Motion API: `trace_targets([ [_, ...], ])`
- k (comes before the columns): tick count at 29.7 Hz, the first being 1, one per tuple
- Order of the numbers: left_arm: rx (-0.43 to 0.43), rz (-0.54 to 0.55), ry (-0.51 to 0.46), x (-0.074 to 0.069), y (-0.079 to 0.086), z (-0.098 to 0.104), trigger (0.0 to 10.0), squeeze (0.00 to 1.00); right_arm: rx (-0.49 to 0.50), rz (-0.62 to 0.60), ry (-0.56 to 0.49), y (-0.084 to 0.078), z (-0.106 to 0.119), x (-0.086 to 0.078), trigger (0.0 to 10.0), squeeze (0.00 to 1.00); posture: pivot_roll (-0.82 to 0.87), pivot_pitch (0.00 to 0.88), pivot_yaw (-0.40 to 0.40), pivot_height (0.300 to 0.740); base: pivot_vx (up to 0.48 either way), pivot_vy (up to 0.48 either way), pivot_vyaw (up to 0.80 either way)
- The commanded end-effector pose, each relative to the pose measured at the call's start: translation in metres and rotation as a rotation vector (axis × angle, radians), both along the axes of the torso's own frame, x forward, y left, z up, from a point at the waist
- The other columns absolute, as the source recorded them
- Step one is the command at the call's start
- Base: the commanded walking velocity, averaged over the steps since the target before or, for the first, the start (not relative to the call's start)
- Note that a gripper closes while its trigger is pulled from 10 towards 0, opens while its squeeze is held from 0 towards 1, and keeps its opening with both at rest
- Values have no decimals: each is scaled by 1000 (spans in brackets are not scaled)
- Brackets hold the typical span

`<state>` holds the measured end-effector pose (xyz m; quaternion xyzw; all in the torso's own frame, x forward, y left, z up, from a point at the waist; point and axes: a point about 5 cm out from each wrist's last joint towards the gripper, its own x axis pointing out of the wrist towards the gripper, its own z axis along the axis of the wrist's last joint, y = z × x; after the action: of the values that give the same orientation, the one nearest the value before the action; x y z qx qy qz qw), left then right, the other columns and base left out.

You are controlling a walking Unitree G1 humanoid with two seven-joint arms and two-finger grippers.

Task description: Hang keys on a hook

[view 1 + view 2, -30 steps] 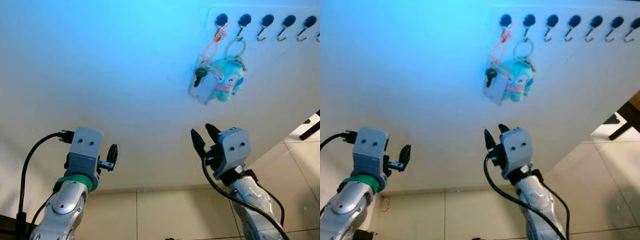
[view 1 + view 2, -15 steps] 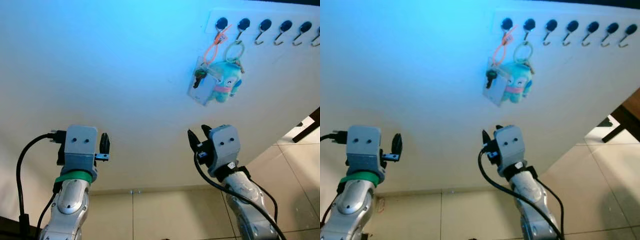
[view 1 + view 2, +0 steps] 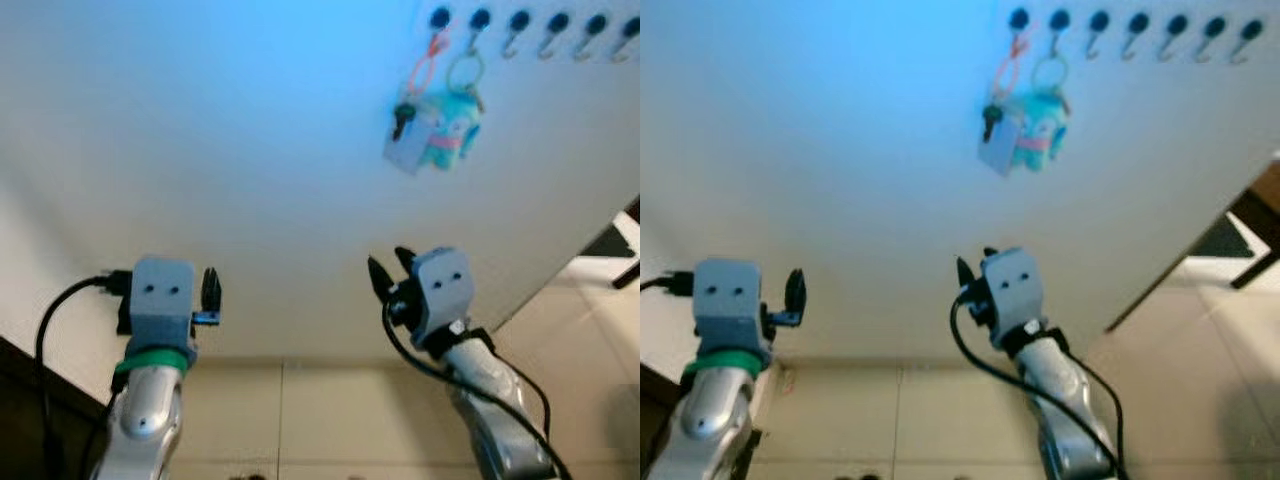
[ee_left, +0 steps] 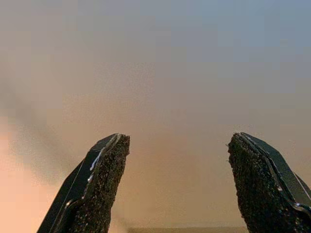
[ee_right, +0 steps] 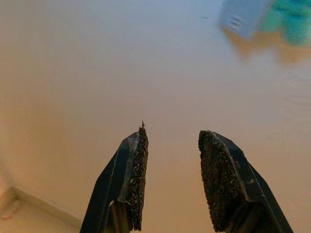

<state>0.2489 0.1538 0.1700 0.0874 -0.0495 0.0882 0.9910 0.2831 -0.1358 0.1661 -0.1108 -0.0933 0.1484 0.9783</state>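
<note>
A row of black-capped metal hooks (image 3: 518, 32) runs along the wall at the upper right. From the leftmost hooks hang the keys (image 3: 402, 120) on an orange loop, with a grey tag (image 3: 405, 150) and a teal plush charm (image 3: 452, 128) on a ring. My right gripper (image 3: 387, 270) is held up well below them, open, nothing between its fingers (image 5: 133, 179). My left gripper (image 3: 210, 290) is raised far to the left, also open and holding nothing, its fingertips (image 4: 104, 179) facing bare wall.
The pale wall (image 3: 220, 150) stands right in front of both grippers. Beige floor tiles (image 3: 330, 420) lie beneath. A dark furniture edge (image 3: 620, 245) sits at the right, and a dark corner (image 3: 30, 400) at the lower left.
The whole picture has shifted: hooks and keys sit higher and smaller, so the camera has drawn back. Both grippers stay raised and open at about the same places.
</note>
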Motion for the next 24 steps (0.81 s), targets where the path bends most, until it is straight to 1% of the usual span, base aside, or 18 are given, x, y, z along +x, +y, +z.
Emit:
trace_targets([
  [1,18,10,13,-1,3,-3,10000,0,8,4,21,2,-6,-2,10000,0,-103,85,23,740,-345,0,0],
  [17,12,-13,17,-2,2,-6,10000,0,25,0,34,0,-9,0,10000,0,-97,82,28,740,-348,0,0],
  [21,-3,-29,24,-2,1,-7,10000,0,31,1,39,1,-9,-1,10000,0,-96,83,28,740,-354,0,-459],
  [24,-8,-32,27,-2,1,-7,10000,0,35,-1,40,1,-9,-1,10000,0,-96,83,28,740,-352,0,-800],
])
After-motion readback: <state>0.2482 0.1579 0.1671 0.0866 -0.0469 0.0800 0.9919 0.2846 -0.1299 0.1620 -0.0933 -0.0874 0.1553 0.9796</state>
